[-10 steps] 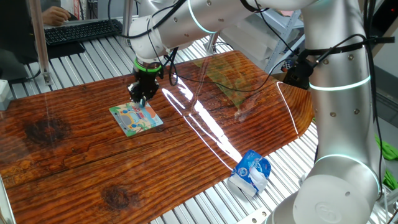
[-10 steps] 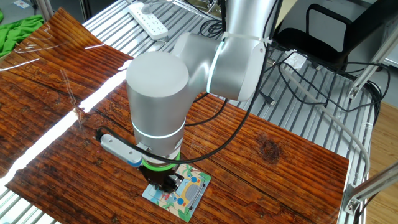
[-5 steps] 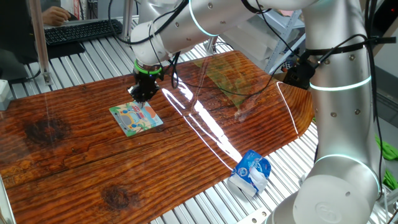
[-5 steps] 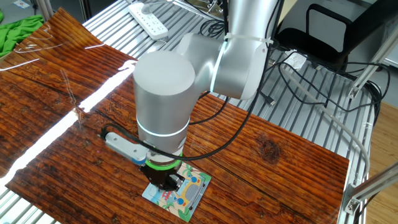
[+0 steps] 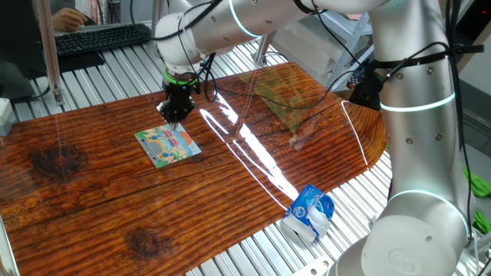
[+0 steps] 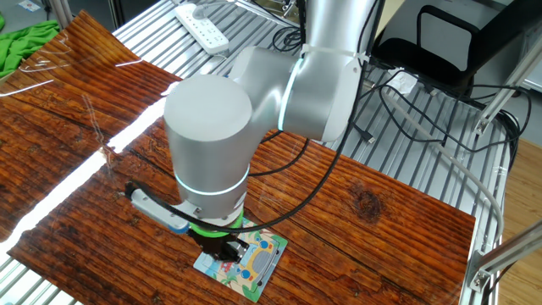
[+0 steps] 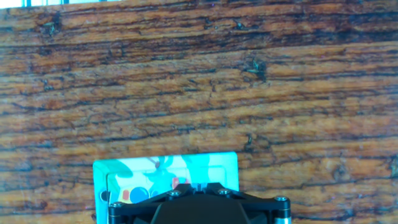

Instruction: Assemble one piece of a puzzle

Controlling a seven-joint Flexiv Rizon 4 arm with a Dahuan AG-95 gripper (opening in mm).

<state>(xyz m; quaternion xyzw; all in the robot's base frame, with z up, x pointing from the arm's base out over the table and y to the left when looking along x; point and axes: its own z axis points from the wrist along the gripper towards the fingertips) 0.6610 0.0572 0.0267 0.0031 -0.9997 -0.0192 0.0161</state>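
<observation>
The arm point(image 5: 414, 115) is seen bent over the wooden table point(image 5: 253, 199), with its last links reaching across from the tall silver column at the right of one fixed view to a spot near the table's far edge, and the gripper point(image 5: 175, 116) is pointed straight down. The black fingers are drawn together to a narrow tip with no gap visible between them, and they are held just above the far corner of the puzzle point(image 5: 168, 145), not resting on it. The puzzle is laid flat on the wood, a small square board with a green border and a blue, yellow and red cartoon picture. In the other fixed view, the gripper point(image 6: 222, 250) is largely covered by the thick grey wrist housing point(image 6: 209, 148), and only its dark lower end shows over the puzzle point(image 6: 252, 264), whose far side is partly hidden beneath it. In the hand view, the gripper's black body point(image 7: 194, 206) fills the bottom edge, the fingertips are cut off, and just the upper part of the puzzle point(image 7: 165, 171) is seen. The piece cannot be made out in any view; whether it is pinched between the closed fingers or already seated in the board cannot be told.
</observation>
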